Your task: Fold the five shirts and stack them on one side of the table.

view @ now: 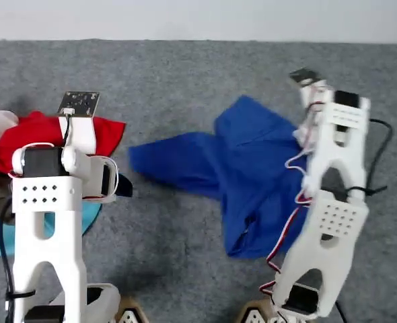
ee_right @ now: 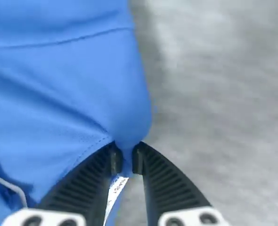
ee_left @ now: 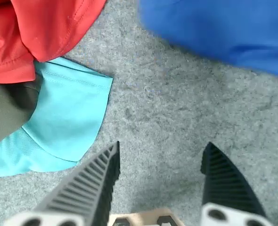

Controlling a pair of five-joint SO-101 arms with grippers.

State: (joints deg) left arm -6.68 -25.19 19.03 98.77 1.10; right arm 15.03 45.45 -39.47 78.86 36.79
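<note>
The blue shirt (view: 245, 161) lies crumpled mid-table (view: 185, 67), one part stretched toward the pile at the side, where a red shirt (view: 37, 128) sits over a teal shirt (ee_left: 63, 117). The right end effector (ee_right: 125, 157) is closed tight on a thin bunch of the blue shirt's edge. The left end effector (ee_left: 161, 155) is wide open, holding nothing, above bare table just beside the teal shirt. The pinch looks shallow, so a quick pull could let the cloth slip free. Lifting by one point would likely bunch the shirt instead of flattening it, and the open left end effector might snag the teal shirt if it drops
</note>
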